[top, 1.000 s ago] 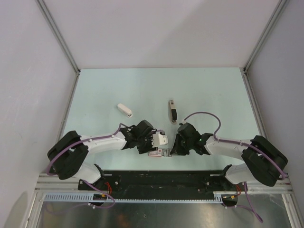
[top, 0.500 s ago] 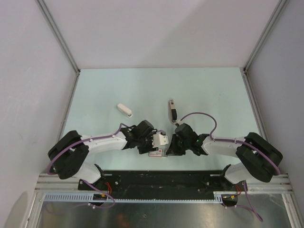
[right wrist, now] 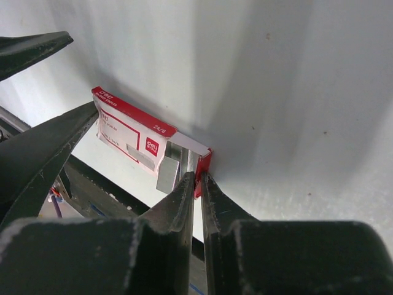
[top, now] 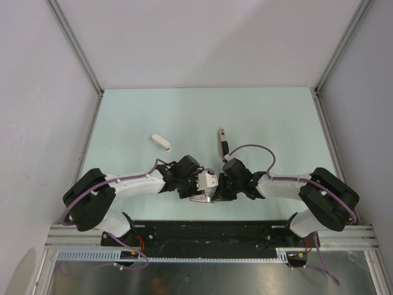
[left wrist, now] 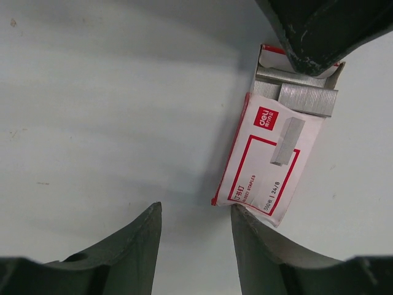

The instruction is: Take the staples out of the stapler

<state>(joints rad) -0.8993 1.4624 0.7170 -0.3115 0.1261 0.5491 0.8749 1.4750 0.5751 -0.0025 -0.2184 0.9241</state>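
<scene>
— Pale green counter [top: 184, 117], white walls [top: 202, 43] on three sides. Which things lie on it?

— Close to the arms lies a white and red staple box [left wrist: 270, 160], flat on the counter. One end of it is open, and grey staple strips [left wrist: 307, 98] show inside this end. Farther away, just beyond the right wrist, lies the stapler [top: 223, 144], its length pointing away from the arms. A small white oblong piece [top: 161, 141] lies to the left of it, well apart.

— And the staples of the stapler?

— They are too small to make out in the top view, so their place cannot be told.

— How does the right hand [right wrist: 198, 184] stand?

— Its two fingers are pressed together on the red flap at the open end of the box, so it is clamped on the box.

— And the left hand [left wrist: 193, 243]?

— It is low over the counter at the other end of the box, with its fingers [left wrist: 138, 246] spread apart. Only bare counter shows between them. One finger is just beside the closed corner of the box. Whether it touches the box, the wrist view does not show clearly.

— So both hands are at the box?

— Yes, they face each other over it, near the front edge of the counter, between the two arm bases.
</scene>
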